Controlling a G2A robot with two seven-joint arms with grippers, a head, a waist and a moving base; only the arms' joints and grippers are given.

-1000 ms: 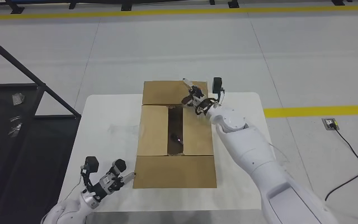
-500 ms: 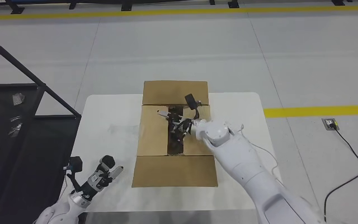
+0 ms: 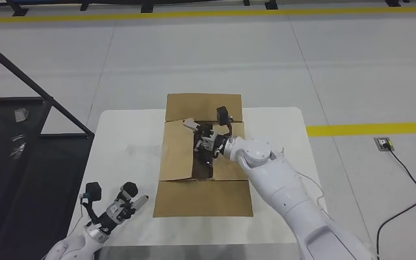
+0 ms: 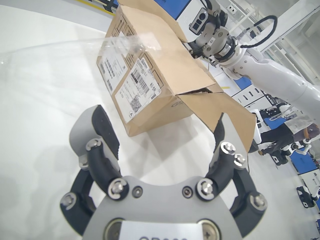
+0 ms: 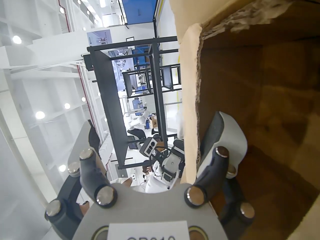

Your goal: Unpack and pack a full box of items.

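A brown cardboard box point(image 3: 175, 149) lies in the middle of the white table point(image 3: 123, 143), its top flaps parted along a dark centre slot. My right gripper point(image 3: 201, 133) sits over the far part of that slot. It is open and straddles a flap edge point(image 5: 190, 88), with one finger point(image 5: 222, 136) inside the box and the other outside. The box's inside point(image 5: 262, 96) looks dark; no contents can be made out. My left gripper point(image 3: 133, 197) is open and holds nothing, low over the table near its front left edge. It faces the box's labelled side point(image 4: 135, 83).
A loose strip of clear tape point(image 4: 120, 42) hangs off the box's upper edge. A black metal frame point(image 3: 26, 130) stands left of the table. Bare table surface point(image 4: 37, 101) lies left of the box. The right arm point(image 4: 270, 76) reaches across the box's right side.
The right gripper has moved from the box's far edge to the centre slot and now straddles a flap. The left gripper is still close to the box's near corner.
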